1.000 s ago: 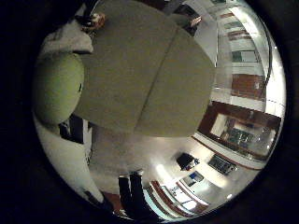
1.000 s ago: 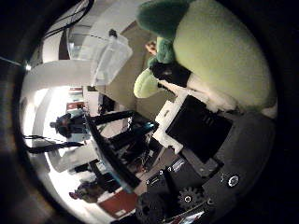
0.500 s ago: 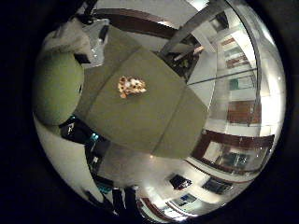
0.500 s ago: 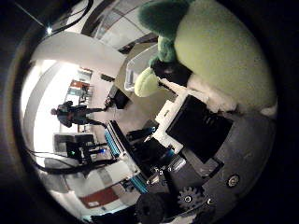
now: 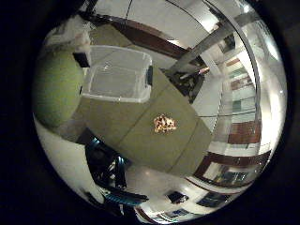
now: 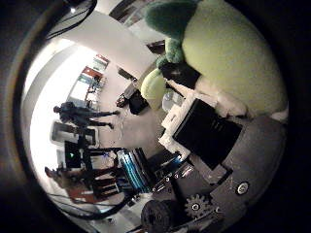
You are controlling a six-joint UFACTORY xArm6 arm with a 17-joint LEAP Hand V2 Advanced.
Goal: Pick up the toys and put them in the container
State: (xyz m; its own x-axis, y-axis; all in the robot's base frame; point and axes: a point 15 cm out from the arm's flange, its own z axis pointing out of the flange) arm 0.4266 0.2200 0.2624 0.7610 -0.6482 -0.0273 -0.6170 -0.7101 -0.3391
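A green plush toy (image 6: 228, 53) fills much of the right thumb side palm view, close against the palm. My right hand (image 6: 209, 146) shows as black and white parts beside it, fingers curled on the toy. The toy's rounded green side also shows in the right little finger side palm view (image 5: 58, 86). That view looks down from high up on an olive table (image 5: 141, 141). A clear plastic container (image 5: 119, 75) stands on the table. A small tan and brown toy (image 5: 165, 123) lies on the table, away from the container.
The table's edges drop to a pale floor (image 5: 56, 159). In the right thumb side palm view, people (image 6: 83, 115) stand on the floor some way off, and a dark equipment stand (image 6: 136, 170) is nearer.
The camera has swung with the hand. The container has come into the little finger side view and the small toy sits elsewhere in it. The green toy stays fixed against the palm.
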